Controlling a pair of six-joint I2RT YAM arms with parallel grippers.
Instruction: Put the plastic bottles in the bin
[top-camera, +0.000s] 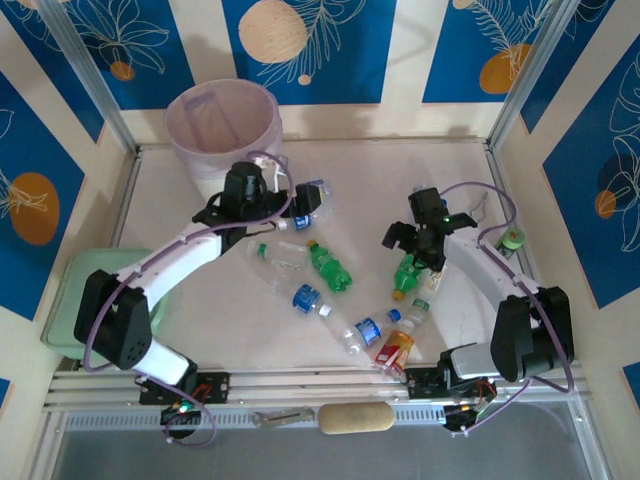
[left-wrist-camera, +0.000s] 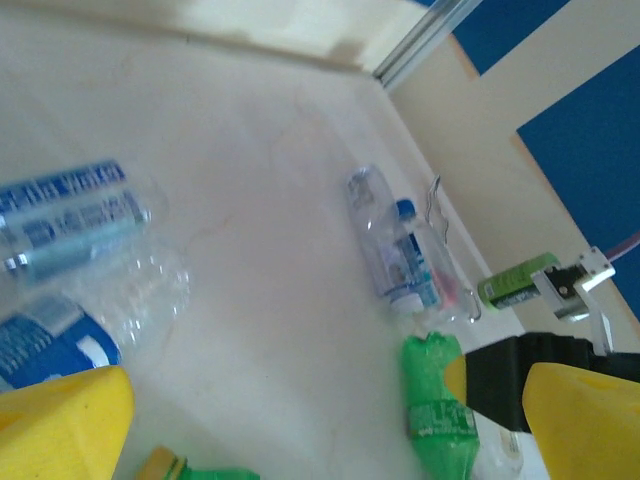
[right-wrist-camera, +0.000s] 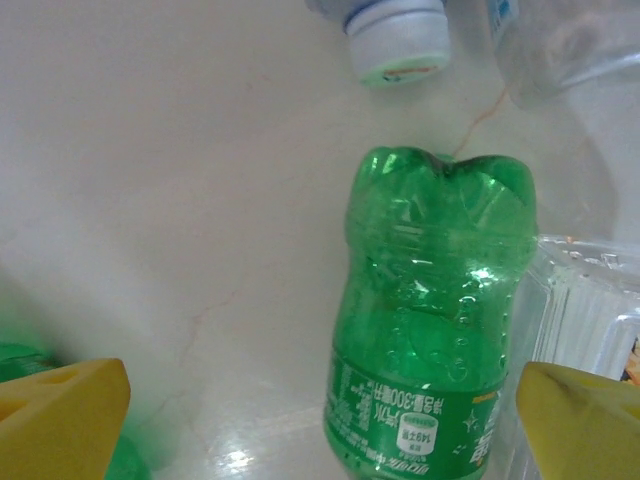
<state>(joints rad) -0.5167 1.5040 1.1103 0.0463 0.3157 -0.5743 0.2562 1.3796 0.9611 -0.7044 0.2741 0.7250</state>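
Presently, the left fingers (left-wrist-camera: 60, 425) stand wide apart and hold nothing, well above the tabletop (top-camera: 380, 165) just in front of the bin (top-camera: 200, 150). The bin stands upright at the far left corner, lined with a pale lilac bag. A crushed clear bottle with a blue label (top-camera: 308, 197) lies below these fingers.

The right fingers (right-wrist-camera: 60, 420) are likewise spread, one on each side of a green bottle (right-wrist-camera: 430, 330) that lies on the tabletop; they are not closed on it. Crowding that bottle: a white-capped bottle (right-wrist-camera: 398, 40) beyond its base, and a clear ribbed bottle (right-wrist-camera: 585, 310) close against one side.

Loose bottles are scattered across the middle, between the two arms:
- a clear bottle (top-camera: 280, 258)
- a second green bottle (top-camera: 328, 266) beside it
- a blue-labelled bottle (top-camera: 305, 297)
- another blue-labelled one (top-camera: 362, 332)
- a red-orange labelled bottle (top-camera: 397, 348), nearest the near edge

Other items:
- A green cylinder stands by the right wall, near the right arm.
- A tan roll (top-camera: 355, 418) lies on the near rail.
- A pale green tray (top-camera: 62, 300) sits at the left edge, partly under the left arm.

Open room: the far strip of tabletop from the bin across to the right wall is bare. Metal frame posts rise at both far corners, and rails run along the sides.
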